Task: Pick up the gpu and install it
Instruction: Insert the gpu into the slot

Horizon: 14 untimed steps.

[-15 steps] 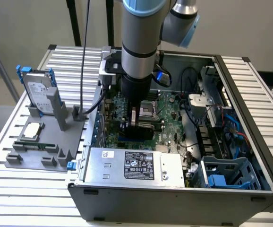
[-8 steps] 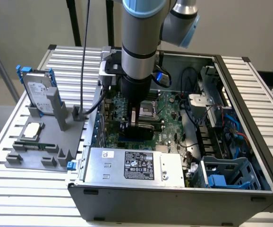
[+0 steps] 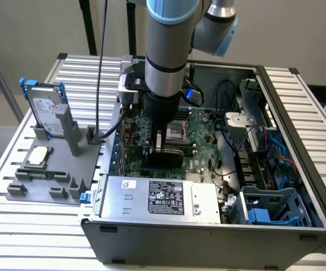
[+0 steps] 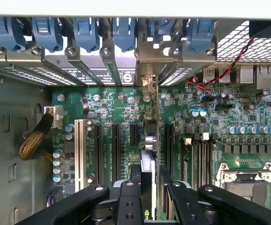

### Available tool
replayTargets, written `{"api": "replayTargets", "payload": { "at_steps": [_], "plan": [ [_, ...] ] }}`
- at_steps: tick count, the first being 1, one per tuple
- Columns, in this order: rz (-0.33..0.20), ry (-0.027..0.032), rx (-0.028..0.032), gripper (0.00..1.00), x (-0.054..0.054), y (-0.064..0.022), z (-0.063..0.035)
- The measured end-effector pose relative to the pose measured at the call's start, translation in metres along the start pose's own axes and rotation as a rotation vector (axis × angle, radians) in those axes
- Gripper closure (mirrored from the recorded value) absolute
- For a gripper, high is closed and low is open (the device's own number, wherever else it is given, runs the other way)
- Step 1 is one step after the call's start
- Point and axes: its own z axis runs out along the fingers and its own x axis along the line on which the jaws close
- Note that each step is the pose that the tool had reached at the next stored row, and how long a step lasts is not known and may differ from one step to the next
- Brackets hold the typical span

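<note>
1. Exterior view. Reaches straight down into the open computer case (image 3: 208,240), gripper (image 3: 162,145) low over the motherboard (image 3: 201,127). Holds the gpu (image 3: 171,159) standing on edge, black face toward the camera, directly under the gripper and down at board level (touching or just above, cannot tell from here). Well apart from the hard drive (image 3: 45,110), parked outside the case on the exterior view's left.

2. Wrist view. Looks along the top edge of the gpu (image 4: 148,161). Clamped between the two fingers (image 4: 127,194), one on each flat face, closed to the card's thickness and no further. Extends lengthwise straight away from the gripper (image 4: 149,190) toward the rear wall, silver bracket (image 4: 147,85) at the far end, at a rear opening below the blue clips (image 4: 86,30). Runs parallel to the neighbouring slots (image 4: 116,147) and, as a judgement, sits in line with the slot beneath it. Not clear whether pressed fully home.
</note>
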Motion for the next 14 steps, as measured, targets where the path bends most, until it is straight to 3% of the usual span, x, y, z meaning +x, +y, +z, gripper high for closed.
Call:
{"api": "replayTargets", "payload": {
  "at_steps": [7, 14],
  "plan": [
    [0.000, -0.0001, -0.0094, 0.73, 0.0003, -0.0016, 0.0036],
    [-0.001, 0.0001, -0.0116, 0.73, 0.0004, -0.0023, 0.0064]
  ]
}}
